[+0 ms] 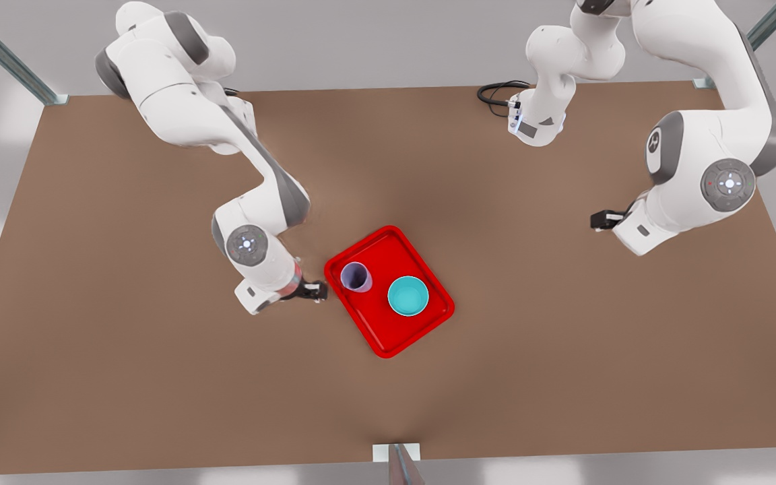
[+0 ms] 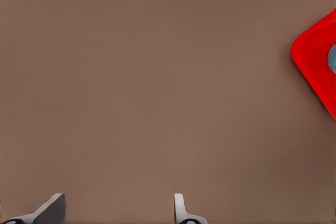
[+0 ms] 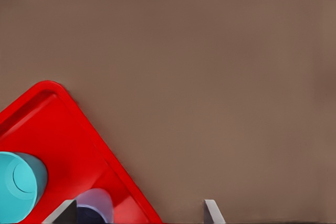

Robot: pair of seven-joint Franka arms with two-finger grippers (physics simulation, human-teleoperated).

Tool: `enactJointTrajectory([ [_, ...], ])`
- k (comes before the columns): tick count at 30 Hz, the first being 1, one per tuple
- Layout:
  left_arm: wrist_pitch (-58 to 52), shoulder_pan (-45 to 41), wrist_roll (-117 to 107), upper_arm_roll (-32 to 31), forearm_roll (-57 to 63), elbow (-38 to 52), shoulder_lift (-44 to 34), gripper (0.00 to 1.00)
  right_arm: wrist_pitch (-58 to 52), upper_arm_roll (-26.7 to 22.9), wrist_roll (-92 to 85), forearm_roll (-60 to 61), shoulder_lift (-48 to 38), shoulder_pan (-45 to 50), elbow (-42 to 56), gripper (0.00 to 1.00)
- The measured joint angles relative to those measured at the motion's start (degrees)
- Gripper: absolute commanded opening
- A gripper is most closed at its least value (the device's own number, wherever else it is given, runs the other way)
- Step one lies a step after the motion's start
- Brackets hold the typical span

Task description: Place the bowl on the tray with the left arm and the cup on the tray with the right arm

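Bowl [image 1: 407, 296] and cup [image 1: 356, 277] both stood upright inside the red tray [image 1: 422, 320], the cup towards the front view's left end, the bowl near the middle, the two apart and neither touching the rim; judged from this arrangement, both placements looked complete, and each item sat far enough inside the low rim to be secure.

Right gripper [image 1: 312, 291] was positioned just beside the tray's left edge in the front view, low over the brown table [image 1: 563, 377], close to the cup; its wrist view showed the fingers [image 3: 211, 211] spread apart with nothing between them, the cup [image 3: 95, 206] lying near one fingertip, which fitted a release position beside the object just set down; the tray [image 3: 63, 129] and the bowl [image 3: 20, 183] also appeared there, the bowl cut off at the frame edge.

Left gripper [image 1: 601, 219] was positioned well apart from the tray, towards the front view's right, over bare table; its fingers [image 2: 51, 208] stood apart and empty, which suited an arm waiting clear of the work area; one corner of the tray [image 2: 315, 61] entered its wrist view, with a sliver of the bowl [image 2: 332, 59] at the frame edge.

In the front view, the left gripper's black fingers showed to the left of its own arm; the cup's base was not readable.
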Motion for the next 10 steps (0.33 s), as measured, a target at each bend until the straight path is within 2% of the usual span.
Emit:
enactJointTrajectory([
  [3,-0.07,0.02,0.07,-0.01,-0.31,0.06,0.1,1.0,-14.39,0.13,-5.6,0.89,-12.75,-12.11,0.48,1.0],
  [4,-0.07,0.0,0.09,-0.01,-0.36,0.06,0.11,1.0,-17.29,-1.82,-11.71,5.31,-16.81,-15.6,0.45,1.0],
  [6,-0.07,0.01,0.02,-0.01,-0.43,0.06,0.11,1.0,-20.73,-9.21,-19.21,7.72,-20.84,-15.15,-1.61,1.0],
  [8,-0.07,0.01,0.0,-0.01,-0.47,0.06,0.19,1.0,-19.15,-11.26,-22.9,7.82,-24.92,-13.92,-9.94,1.0],
  [10,-0.07,0.01,0.0,-0.01,-0.49,0.06,0.28,1.0,-16.32,-11.89,-26.05,7.78,-24.63,-13.07,-12.19,1.0],
])
